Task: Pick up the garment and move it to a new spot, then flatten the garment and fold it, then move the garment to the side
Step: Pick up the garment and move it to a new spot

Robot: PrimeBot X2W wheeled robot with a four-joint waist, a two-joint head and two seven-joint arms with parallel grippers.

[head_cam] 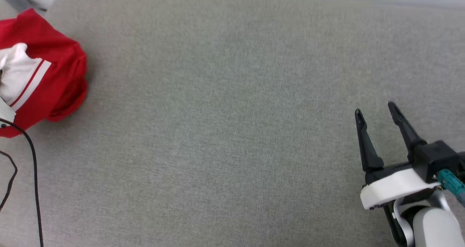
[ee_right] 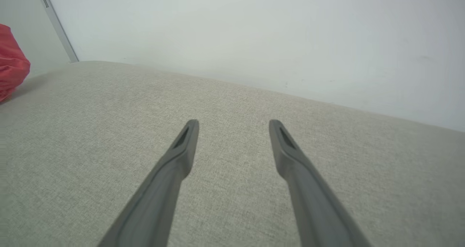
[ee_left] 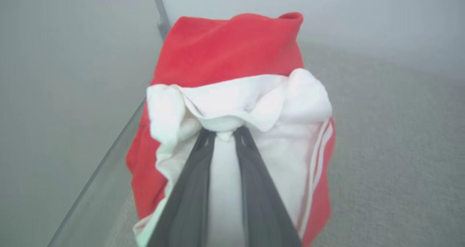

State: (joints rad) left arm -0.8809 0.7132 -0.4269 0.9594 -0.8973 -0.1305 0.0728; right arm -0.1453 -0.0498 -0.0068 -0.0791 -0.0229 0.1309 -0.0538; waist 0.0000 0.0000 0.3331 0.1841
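Your left gripper [ee_left: 225, 131] pinches only a thin tuck of white sleeve on the garment [ee_left: 232, 47], so lifting may pull it free; your right gripper [head_cam: 376, 110] gapes wide, empty.

The soft red and white cloth shirt [head_cam: 54, 58] looks matt and a little fuzzy, with deep wrinkles. The wide grey cloth top [head_cam: 232, 138] is woven, rough and dull, and you can see its tiny threads. The right gripper [head_cam: 375, 108] has dark fingers [head_cam: 367, 145] of smooth, matt plastic and a white plastic shell [head_cam: 396, 189] with a slight shine. The left gripper [ee_left: 225, 130] has the same dull dark fingers [ee_left: 189, 203]. The thin black cable [head_cam: 34, 174] looks smooth. The pale wall [ee_right: 254, 32] is smooth and flat.
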